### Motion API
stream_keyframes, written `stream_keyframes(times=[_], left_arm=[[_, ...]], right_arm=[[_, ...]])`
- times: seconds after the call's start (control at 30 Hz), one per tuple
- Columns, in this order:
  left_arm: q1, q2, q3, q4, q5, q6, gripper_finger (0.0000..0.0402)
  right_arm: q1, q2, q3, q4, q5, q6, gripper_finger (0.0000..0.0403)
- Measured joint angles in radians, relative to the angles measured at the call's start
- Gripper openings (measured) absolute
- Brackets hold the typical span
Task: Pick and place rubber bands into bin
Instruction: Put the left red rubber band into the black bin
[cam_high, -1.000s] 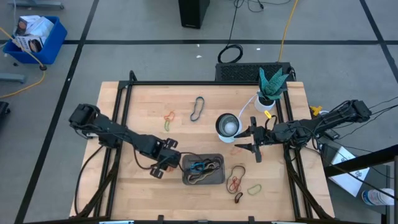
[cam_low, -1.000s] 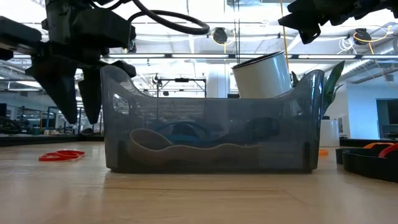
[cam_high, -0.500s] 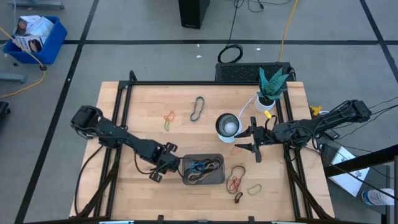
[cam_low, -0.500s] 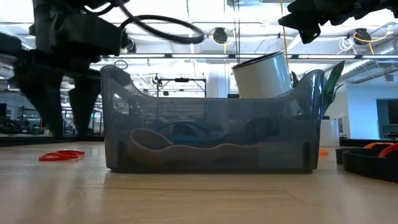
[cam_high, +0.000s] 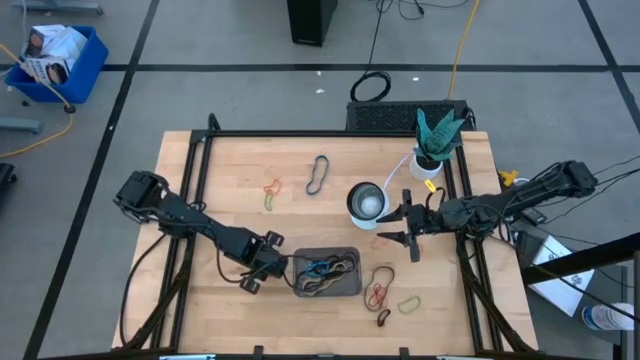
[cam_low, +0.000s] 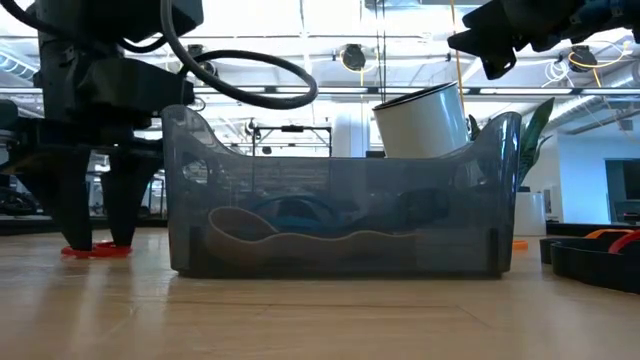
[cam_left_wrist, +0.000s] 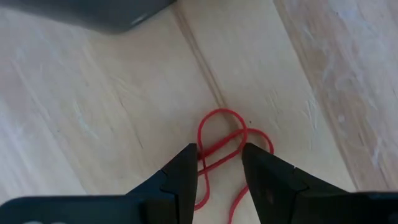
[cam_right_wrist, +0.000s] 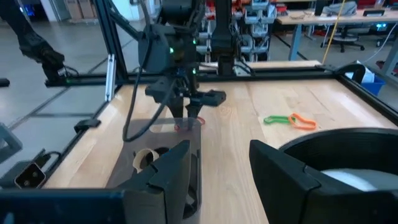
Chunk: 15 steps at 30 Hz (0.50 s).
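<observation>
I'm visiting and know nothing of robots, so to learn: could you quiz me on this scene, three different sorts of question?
1. True or false: the left tool has its tips on either side of a red rubber band.
2. Which sits beside the bin: A) the left tool, B) the right tool?
3. Fill in: the white cup stands near the ____ tool.

Key: 1 true; 2 A; 3 right.

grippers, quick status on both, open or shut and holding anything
Left gripper: open, fingers straddling the thin red rubber band on the wooden table, not yet gripping it.
Right gripper: open, empty, waiting beside the round white cup.
</observation>
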Motion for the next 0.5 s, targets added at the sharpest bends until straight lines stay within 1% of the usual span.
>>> stream_keyframes(times=[0.2,0.5], left_arm=[[0.001,0.002,-0.006,0.01,-0.005,-0.022,0.0136],[0.001,0.002,-0.009,0.03,0.005,-0.021,0.0136]], right_arm=[[0.0,0.0,-0.034,0.09,0.0,0.0,0.0159],[0.0,0.0,-0.038,0.091,0.0,0.0,0.0161]])
